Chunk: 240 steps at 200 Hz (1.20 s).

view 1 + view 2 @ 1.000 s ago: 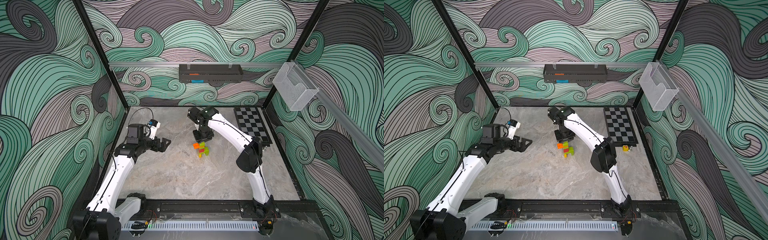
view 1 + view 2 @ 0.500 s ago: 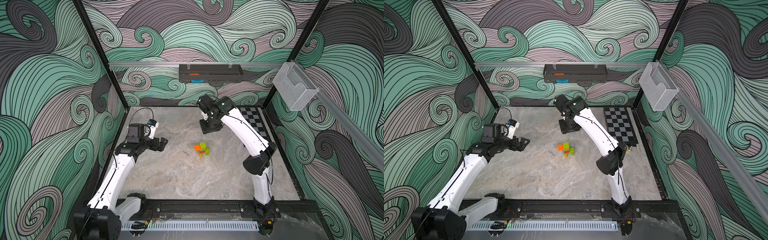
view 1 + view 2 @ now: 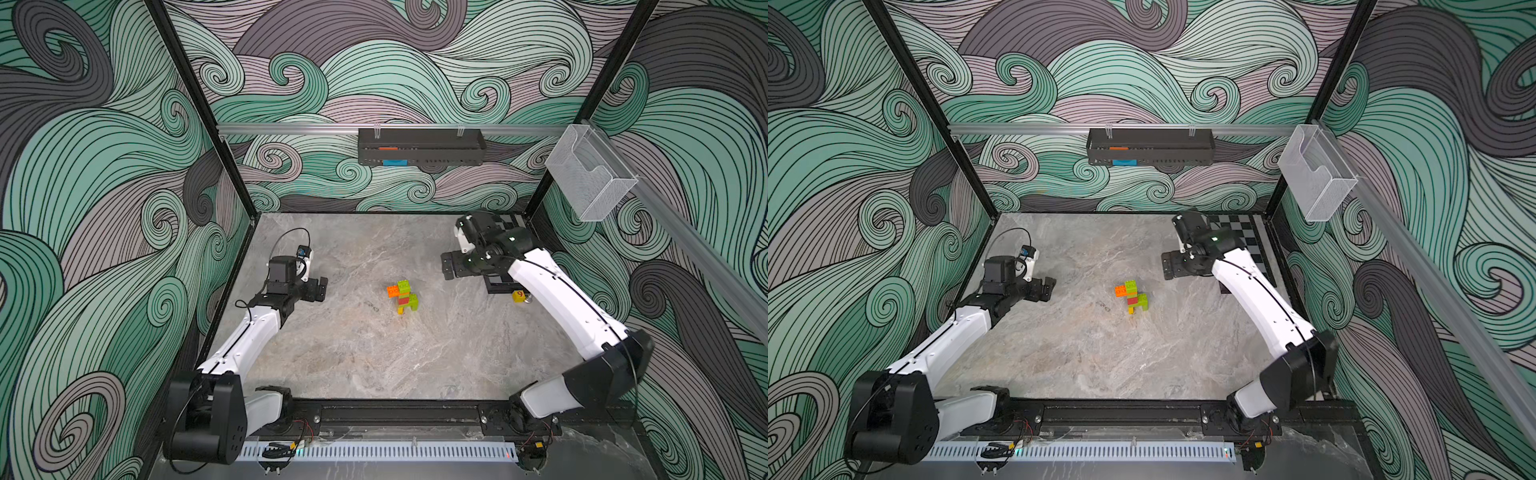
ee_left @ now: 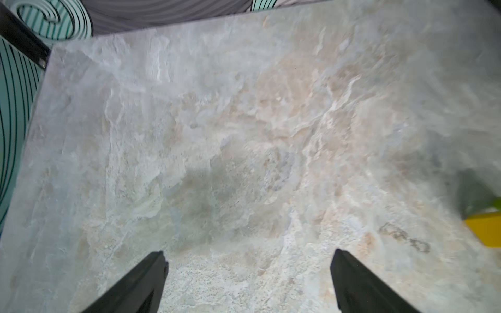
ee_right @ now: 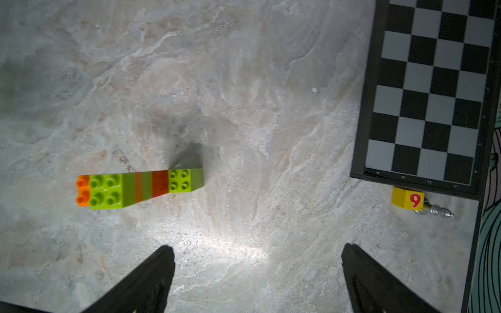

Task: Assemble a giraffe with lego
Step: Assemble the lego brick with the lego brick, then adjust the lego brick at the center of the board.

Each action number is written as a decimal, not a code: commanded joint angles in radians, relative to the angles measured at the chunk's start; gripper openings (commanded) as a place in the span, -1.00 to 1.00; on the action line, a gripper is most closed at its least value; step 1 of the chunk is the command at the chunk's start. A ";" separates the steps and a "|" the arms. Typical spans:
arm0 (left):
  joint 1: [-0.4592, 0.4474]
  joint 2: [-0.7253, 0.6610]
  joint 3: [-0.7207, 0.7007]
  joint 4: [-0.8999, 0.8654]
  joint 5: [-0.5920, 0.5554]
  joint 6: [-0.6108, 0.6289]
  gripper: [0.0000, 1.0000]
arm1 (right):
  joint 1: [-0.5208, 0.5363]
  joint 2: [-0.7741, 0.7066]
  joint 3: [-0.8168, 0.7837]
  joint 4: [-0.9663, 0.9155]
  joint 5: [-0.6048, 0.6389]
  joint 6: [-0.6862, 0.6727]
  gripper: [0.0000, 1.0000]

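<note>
Top views both show you the bench (image 3: 374, 353) walled on three sides, with wide bare room around its middle. The chessboard (image 5: 433, 94) lies along the right edge beneath your right arm (image 3: 557, 299). Left fingers (image 4: 141, 284) and right fingers (image 5: 146, 281) are spread, released, empty. The giraffe (image 3: 402, 296) stands mid-bench, apparently finished; no loose bricks show. A yellow cube (image 3: 518, 295) sits beside the board.

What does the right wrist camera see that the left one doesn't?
Only the right wrist view: the whole lego giraffe of green, red and orange bricks, the checkered chessboard, the small yellow cube with a red 9. Only the left wrist view: a black corner post. Both: the grey marble table, swirly green wall, open black fingers. The left catches a blurry yellow edge, likely the giraffe's leg.
</note>
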 commanded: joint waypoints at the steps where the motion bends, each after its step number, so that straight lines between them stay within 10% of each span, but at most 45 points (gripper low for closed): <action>1: 0.031 0.043 -0.017 0.215 -0.007 -0.044 0.97 | -0.105 -0.113 -0.186 0.282 -0.046 -0.070 0.98; 59: 0.059 0.153 -0.112 0.509 -0.020 -0.048 0.97 | -0.231 -0.455 -0.825 1.011 0.059 -0.182 0.98; 160: 0.064 0.149 -0.175 0.618 -0.017 -0.044 0.97 | -0.236 -0.427 -0.917 1.133 0.024 -0.177 0.98; 240: 0.064 0.138 -0.208 0.659 -0.005 -0.040 0.97 | -0.103 -0.288 -0.886 1.167 -0.548 -0.279 0.81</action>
